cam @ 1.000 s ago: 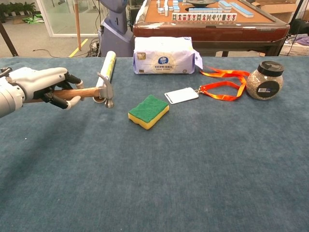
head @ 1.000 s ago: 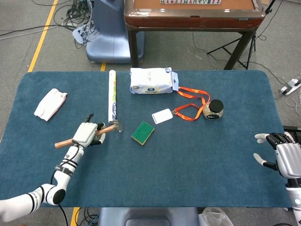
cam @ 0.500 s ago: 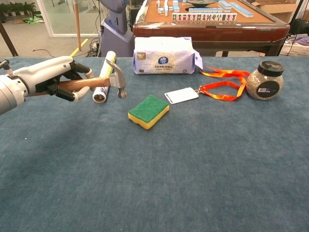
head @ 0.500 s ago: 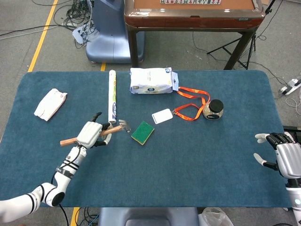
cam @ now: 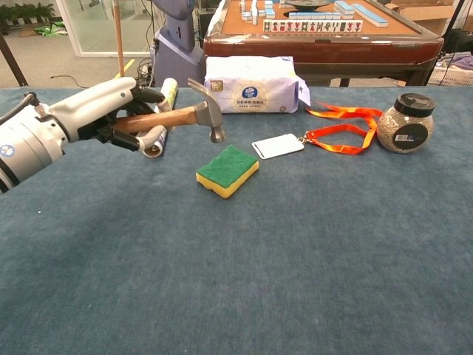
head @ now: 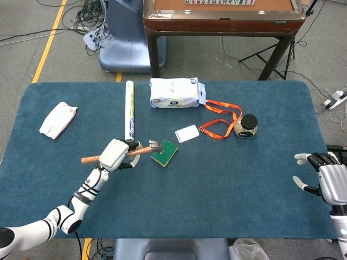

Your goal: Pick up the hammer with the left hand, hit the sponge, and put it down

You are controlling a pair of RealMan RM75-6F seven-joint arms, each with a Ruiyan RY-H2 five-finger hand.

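Blue-carpeted worktop (head: pixel 217 179) in front of a mahjong table at the back. Left robot hand (cam: pixel 103 111) wrapped around the wooden handle of the hammer (cam: pixel 177 117), now lifted and carried rightward from a second ago, steel head poised just above and slightly behind the sponge (cam: pixel 228 171), not touching. Strike probably next: short downward swing needed. Right robot hand (head: pixel 325 179) idle at the far edge, fingers apart, holding nothing. Paper roll (head: pixel 129 110) just behind.
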